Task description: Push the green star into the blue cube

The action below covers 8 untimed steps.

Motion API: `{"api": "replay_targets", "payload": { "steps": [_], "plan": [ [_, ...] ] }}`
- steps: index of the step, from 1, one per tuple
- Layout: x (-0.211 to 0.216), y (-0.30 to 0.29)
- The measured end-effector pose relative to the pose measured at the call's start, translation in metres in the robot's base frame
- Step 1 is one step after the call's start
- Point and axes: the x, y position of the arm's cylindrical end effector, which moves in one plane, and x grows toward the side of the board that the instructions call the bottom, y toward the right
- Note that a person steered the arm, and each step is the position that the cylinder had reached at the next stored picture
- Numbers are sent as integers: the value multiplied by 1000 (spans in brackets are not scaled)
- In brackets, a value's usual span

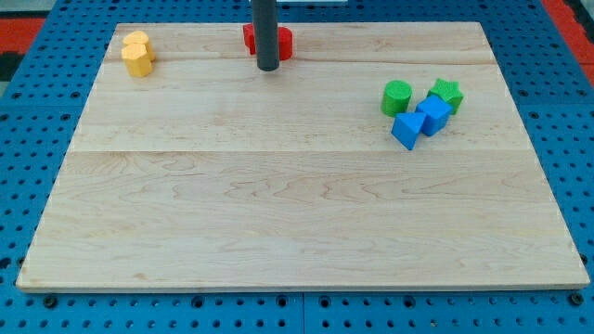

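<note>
The green star (448,93) sits at the view's right, touching the upper right side of the blue cube (432,115). A second blue block (406,130), wedge-like, touches the cube's lower left. A green cylinder (396,97) stands just left of the cube. My tip (268,66) is far to the left of these, near the view's top centre, right in front of a red block (281,41) that the rod partly hides.
Two yellow blocks (137,54) sit together at the view's top left corner of the wooden board (297,213). Blue pegboard surrounds the board on all sides.
</note>
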Motion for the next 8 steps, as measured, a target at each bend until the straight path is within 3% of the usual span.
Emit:
{"api": "replay_targets", "payload": {
  "steps": [2,4,5,8],
  "plan": [
    [0,65],
    [11,222],
    [39,265],
    [60,259]
  ]
}}
